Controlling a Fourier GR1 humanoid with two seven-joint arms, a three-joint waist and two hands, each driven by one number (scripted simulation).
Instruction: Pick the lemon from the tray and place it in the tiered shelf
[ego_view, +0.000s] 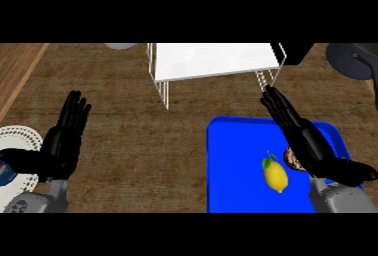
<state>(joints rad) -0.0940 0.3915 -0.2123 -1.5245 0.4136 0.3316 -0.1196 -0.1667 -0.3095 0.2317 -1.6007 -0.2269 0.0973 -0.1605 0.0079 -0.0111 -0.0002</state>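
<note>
Lemon (275, 175) sitting untouched on tray (244, 165), lower right. I'm seeing right hand (303, 135) hovering beside it, fingers straight, holding nothing. Left hand (65, 142) resting open, left side. Shelf (214, 60), top centre, waiting. Pick and place both remaining.

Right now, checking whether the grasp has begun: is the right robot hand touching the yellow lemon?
Apart. The head view shows blue tray between the yellow lemon and the open right robot hand.

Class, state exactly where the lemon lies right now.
In the head view the lemon lies on the blue tray at lower right, just left of the right hand, with the white tiered shelf beyond.
</note>
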